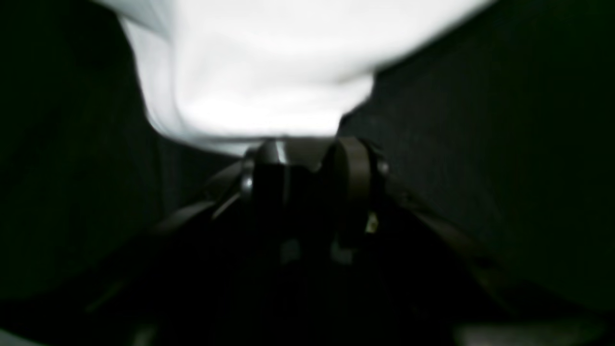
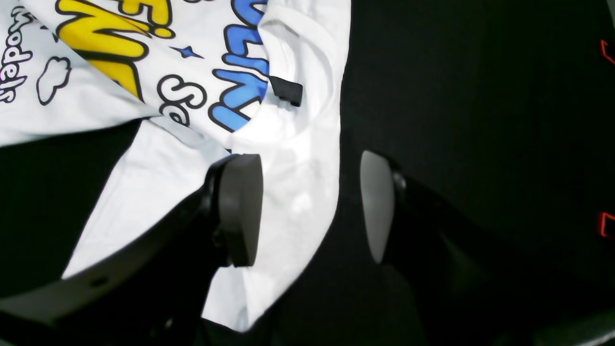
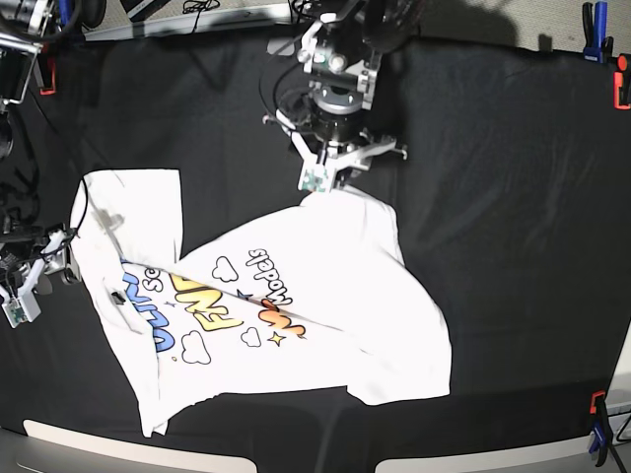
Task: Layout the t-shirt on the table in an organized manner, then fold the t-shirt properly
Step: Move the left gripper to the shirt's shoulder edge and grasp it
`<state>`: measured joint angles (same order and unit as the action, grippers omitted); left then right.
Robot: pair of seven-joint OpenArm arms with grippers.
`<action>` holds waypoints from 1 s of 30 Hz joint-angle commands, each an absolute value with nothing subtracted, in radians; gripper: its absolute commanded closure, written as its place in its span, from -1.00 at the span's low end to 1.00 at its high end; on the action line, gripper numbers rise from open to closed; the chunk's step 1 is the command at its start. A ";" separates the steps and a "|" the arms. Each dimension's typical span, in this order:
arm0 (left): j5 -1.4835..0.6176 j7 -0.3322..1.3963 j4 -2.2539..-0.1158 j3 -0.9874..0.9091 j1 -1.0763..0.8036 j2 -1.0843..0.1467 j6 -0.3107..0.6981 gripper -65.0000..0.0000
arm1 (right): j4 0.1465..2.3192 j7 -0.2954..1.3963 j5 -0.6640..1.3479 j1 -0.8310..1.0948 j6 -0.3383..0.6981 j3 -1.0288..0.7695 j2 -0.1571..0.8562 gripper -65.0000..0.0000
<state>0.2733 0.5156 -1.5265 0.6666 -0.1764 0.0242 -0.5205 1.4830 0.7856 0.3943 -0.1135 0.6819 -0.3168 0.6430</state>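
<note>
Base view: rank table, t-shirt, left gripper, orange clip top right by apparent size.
1. table
2. t-shirt
3. left gripper, though it sits higher and nearer the camera, so it looks inflated
4. orange clip

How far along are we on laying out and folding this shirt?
Nothing is finished: the t-shirt lies crumpled and askew on the table. In hand: nothing; the left tool is part open above the shirt's edge; the right tool is open astride the collar-side edge. Flattening and every fold remain.

Black, wrinkled cloth tabletop point(image 3: 493, 148) with the white printed t-shirt point(image 3: 325, 286) lying rumpled and partly folded over on it
</note>
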 commanded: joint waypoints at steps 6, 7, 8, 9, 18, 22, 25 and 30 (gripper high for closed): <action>0.209 0.491 -1.544 0.669 -0.165 0.035 -0.532 0.41 | 1.499 0.764 0.405 -0.133 0.680 -0.327 0.668 0.03; 0.209 0.484 -1.544 0.667 -0.165 0.035 -0.532 0.41 | 1.499 0.764 0.405 -0.133 0.680 -0.327 0.668 0.03; 0.210 0.472 -1.544 0.665 -0.165 0.035 -0.532 0.41 | 1.499 0.764 0.405 -0.133 0.680 -0.327 0.668 0.03; 0.211 0.461 -1.544 0.661 -0.165 0.036 -0.532 0.41 | 1.499 0.764 0.405 -0.133 0.680 -0.327 0.668 0.03; 0.246 0.443 -1.544 0.661 -0.157 0.035 -0.599 0.41 | 1.499 0.768 0.405 -0.133 0.680 -0.327 0.668 0.03; 0.245 0.443 -1.543 0.661 -0.154 0.035 -0.599 0.41 | 1.499 0.768 0.405 -0.133 0.680 -0.327 0.668 0.03; 0.245 0.443 -1.543 0.661 -0.154 0.035 -0.598 0.43 | 1.499 0.768 0.405 -0.133 0.680 -0.327 0.668 0.03; 0.277 0.444 -1.522 0.661 -0.136 0.035 -0.598 1.00 | 1.499 0.768 0.405 -0.133 0.680 -0.327 0.668 0.03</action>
<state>0.2626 0.4709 -1.5063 0.6601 -0.1467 0.0227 -0.5728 1.4830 0.7868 0.3939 -0.1131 0.6819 -0.3172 0.6430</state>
